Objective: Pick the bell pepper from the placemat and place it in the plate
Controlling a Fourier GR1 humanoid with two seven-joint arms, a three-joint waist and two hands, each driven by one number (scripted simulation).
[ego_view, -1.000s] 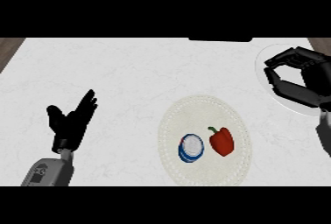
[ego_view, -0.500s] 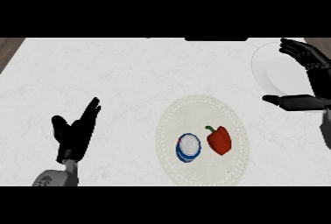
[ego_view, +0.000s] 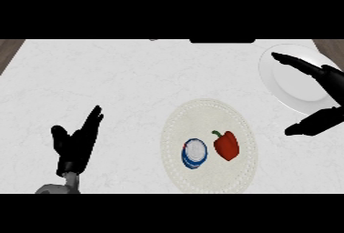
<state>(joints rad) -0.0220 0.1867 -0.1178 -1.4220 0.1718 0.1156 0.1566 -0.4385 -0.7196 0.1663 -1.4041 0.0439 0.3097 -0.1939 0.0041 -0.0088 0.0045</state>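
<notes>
Fingers [ego_view: 295, 63] of the right hand [ego_view: 332, 84] are spread wide, holding nothing, over the plate. The step is judged to be the reach, with the pick not yet begun. On the white counter [ego_view: 121, 77], the placemat [ego_view: 208, 113] lies near the plate [ego_view: 285, 86]. The left hand [ego_view: 75, 145] rests open at lower left. A blue can [ego_view: 194, 154] sits just beside the bell pepper [ego_view: 226, 146] on the placemat, so the grasp should probably come from the pepper's free right side.

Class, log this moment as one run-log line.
bell pepper: on placemat, not held | right hand: open, overlapping plate | left hand: open, resting lower left
</notes>
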